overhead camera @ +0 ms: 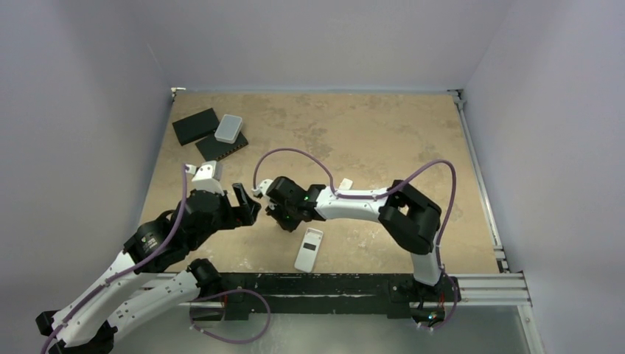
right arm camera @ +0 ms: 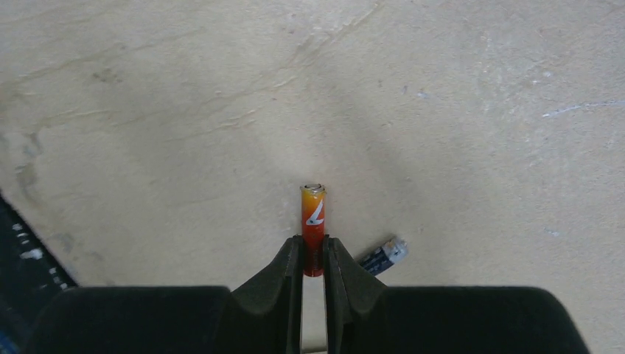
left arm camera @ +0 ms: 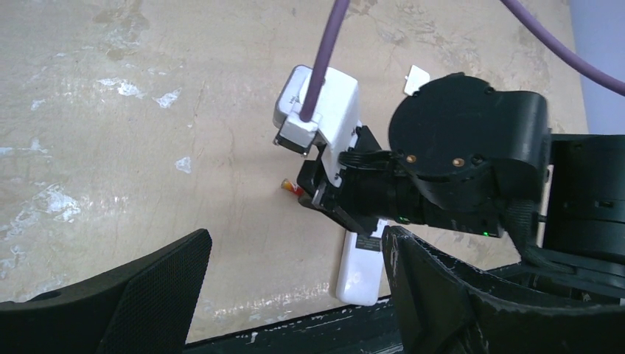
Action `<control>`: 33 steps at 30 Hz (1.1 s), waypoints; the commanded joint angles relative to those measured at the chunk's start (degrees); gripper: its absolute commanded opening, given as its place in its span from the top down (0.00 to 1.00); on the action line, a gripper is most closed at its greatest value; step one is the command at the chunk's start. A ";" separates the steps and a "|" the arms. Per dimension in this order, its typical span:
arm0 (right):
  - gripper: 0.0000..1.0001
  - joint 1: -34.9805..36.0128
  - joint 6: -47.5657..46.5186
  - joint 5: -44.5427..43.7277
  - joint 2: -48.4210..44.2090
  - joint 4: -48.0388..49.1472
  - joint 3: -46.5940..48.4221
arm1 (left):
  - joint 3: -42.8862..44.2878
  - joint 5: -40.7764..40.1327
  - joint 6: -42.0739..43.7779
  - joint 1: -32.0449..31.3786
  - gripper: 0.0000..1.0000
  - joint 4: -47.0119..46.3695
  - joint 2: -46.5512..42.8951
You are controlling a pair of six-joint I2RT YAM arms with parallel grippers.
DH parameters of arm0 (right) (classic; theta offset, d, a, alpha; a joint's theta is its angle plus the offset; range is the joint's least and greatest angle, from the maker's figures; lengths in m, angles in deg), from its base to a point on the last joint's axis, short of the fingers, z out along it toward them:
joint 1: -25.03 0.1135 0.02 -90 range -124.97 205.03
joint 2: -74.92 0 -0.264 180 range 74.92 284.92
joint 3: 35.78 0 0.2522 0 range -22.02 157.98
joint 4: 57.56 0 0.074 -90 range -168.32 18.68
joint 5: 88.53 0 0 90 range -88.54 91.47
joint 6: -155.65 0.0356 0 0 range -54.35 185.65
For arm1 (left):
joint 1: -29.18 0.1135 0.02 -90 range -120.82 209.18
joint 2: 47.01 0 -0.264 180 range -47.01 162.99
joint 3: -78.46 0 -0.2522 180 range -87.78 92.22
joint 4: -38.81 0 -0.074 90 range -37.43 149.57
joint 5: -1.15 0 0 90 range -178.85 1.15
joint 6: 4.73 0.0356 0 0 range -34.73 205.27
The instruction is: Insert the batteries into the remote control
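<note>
My right gripper (right arm camera: 314, 258) is shut on the reddish-orange battery (right arm camera: 313, 221), which pokes out past the fingertips just above the table. Its tip shows in the left wrist view (left arm camera: 289, 187) under the right gripper (left arm camera: 313, 193). The dark grey-black battery (right arm camera: 383, 256) lies on the table just right of the right fingers. The white remote control (overhead camera: 309, 249) lies near the front edge, back up with its small dark rectangle showing, and appears in the left wrist view (left arm camera: 361, 269). My left gripper (overhead camera: 247, 203) is open and empty, left of the right gripper (overhead camera: 282, 215).
Two flat black slabs (overhead camera: 194, 125) and a light grey rounded box (overhead camera: 228, 128) sit at the far left. A small white piece (overhead camera: 345, 184) lies behind the right arm. The black front rail (overhead camera: 332, 284) runs just below the remote.
</note>
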 commanded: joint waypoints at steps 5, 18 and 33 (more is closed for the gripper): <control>1.00 0.50 2.58 3.55 -10.18 -0.78 -1.52 | 0.19 -1.17 -0.70 0.04 0.13 -0.18 -0.13; 1.00 0.50 1.15 0.26 -23.62 -6.02 -14.54 | -2.25 2.41 -2.04 0.11 0.13 -4.83 4.47; 1.00 0.50 -1.58 -7.42 -25.27 -13.39 -16.74 | -6.73 8.68 -1.88 0.10 0.13 -14.86 14.73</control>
